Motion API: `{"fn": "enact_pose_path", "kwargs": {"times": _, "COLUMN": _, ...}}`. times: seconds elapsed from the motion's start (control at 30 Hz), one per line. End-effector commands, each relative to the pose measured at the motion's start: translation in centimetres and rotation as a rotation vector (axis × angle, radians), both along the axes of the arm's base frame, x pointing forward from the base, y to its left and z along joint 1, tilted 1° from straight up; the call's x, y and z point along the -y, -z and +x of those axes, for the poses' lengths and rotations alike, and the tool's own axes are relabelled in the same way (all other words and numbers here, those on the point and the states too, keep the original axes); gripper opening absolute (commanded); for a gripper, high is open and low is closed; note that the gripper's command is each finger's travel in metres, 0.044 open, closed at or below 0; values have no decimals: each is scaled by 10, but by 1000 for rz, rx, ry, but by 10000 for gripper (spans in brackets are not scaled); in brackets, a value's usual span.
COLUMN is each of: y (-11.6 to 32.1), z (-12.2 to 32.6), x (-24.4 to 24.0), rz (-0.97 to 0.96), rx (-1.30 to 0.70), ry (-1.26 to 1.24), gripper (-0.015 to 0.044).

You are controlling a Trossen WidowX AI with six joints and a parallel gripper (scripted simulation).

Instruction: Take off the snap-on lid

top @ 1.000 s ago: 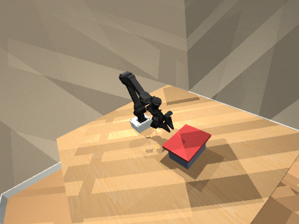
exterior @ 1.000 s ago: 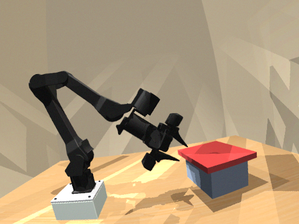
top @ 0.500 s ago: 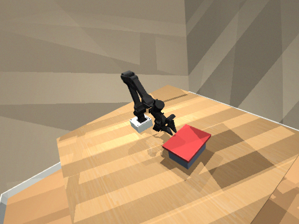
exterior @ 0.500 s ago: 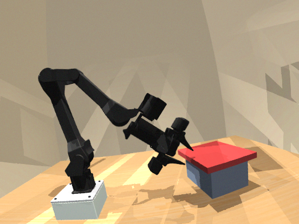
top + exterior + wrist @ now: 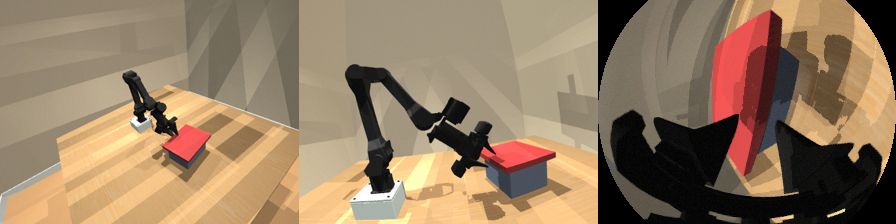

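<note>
The red lid (image 5: 189, 140) (image 5: 521, 155) (image 5: 730, 85) sits flat on top of the blue-grey storage box (image 5: 180, 161) (image 5: 529, 177) (image 5: 789, 75), overhanging its walls. The box stands upright on the table. My gripper (image 5: 175, 135) (image 5: 492, 160) (image 5: 757, 120) is partly open at the lid's edge on the arm's side, pointing obliquely down. In the exterior view, one fingertip is over the lid's top and the other is lower, beside the box under the rim. In the wrist view the lid's edge lies between the fingertips, with a gap on the lower finger's side. Contact cannot be told.
The arm's white base block (image 5: 141, 125) (image 5: 376, 209) stands on the wooden table (image 5: 108, 176) (image 5: 429, 213) behind the gripper. The table's edges show in the top view. Shadows of the arm and box fall on the wood.
</note>
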State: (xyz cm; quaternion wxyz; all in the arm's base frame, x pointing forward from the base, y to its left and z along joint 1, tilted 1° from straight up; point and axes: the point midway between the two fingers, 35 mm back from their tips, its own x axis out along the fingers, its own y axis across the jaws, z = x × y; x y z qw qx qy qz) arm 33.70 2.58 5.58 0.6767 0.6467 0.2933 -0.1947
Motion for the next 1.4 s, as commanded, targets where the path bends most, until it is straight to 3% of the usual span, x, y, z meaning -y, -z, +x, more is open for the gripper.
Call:
{"fn": "enact_pose_path", "kwargs": {"times": 0.0, "y": -2, "z": 3, "x": 0, "rz": 0, "rx": 9, "ry": 4, "gripper": 195}}
{"fn": "enact_pose_path", "kwargs": {"times": 0.47, "y": -2, "z": 3, "x": 0, "rz": 0, "rx": 9, "ry": 4, "gripper": 102}}
{"fn": "enact_pose_path", "kwargs": {"times": 0.6, "y": -2, "z": 3, "x": 0, "rz": 0, "rx": 9, "ry": 4, "gripper": 0}}
{"fn": "enact_pose_path", "kwargs": {"times": 1.37, "y": -7, "z": 2, "x": 0, "rz": 1, "rx": 10, "ry": 0, "gripper": 0}}
